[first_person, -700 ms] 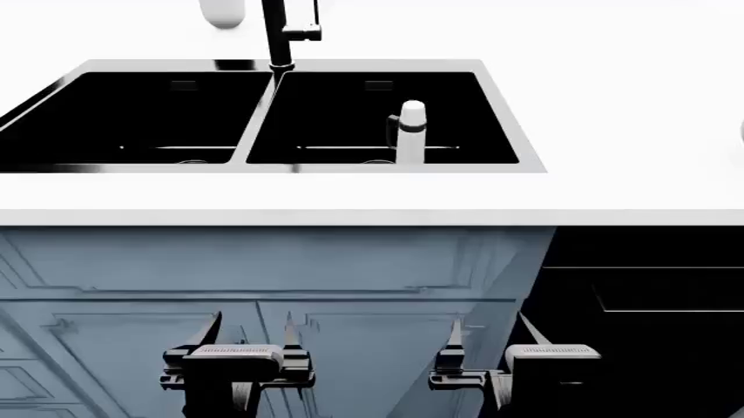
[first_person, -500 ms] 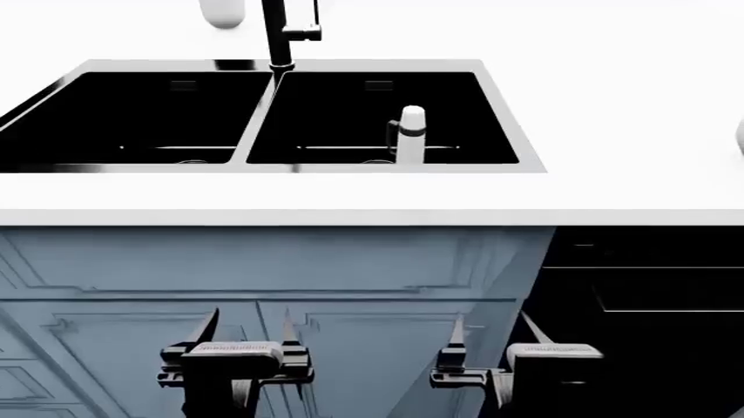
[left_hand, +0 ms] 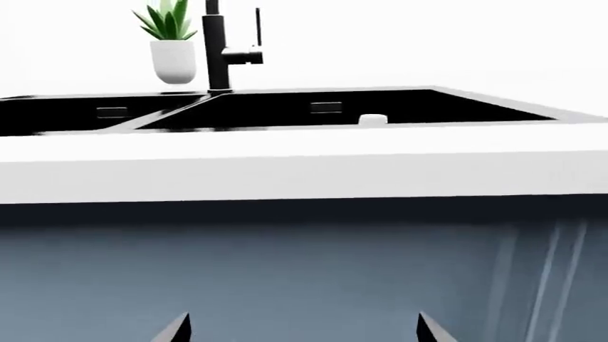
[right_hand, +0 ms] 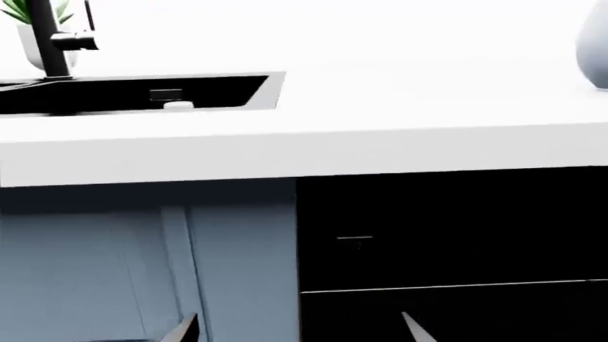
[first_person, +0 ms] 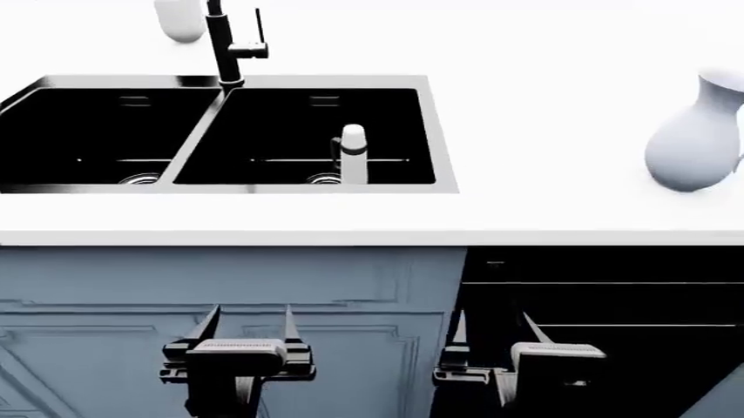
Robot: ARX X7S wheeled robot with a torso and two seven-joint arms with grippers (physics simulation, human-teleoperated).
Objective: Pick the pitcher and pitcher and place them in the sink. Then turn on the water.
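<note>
The jug (first_person: 699,138) on the counter is cut off at the head view's right edge, its handle side unseen. The plant pot (first_person: 179,19) loses its top there. The sink (first_person: 23,96) runs off the left edge.

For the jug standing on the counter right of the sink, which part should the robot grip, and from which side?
Probably the narrow neck of the jug, above its round belly, coming in level from the front with the right gripper, which is nearer. The belly looks too wide for the jaws, the jug stands upright, and its handle isn't clearly visible here.
</note>
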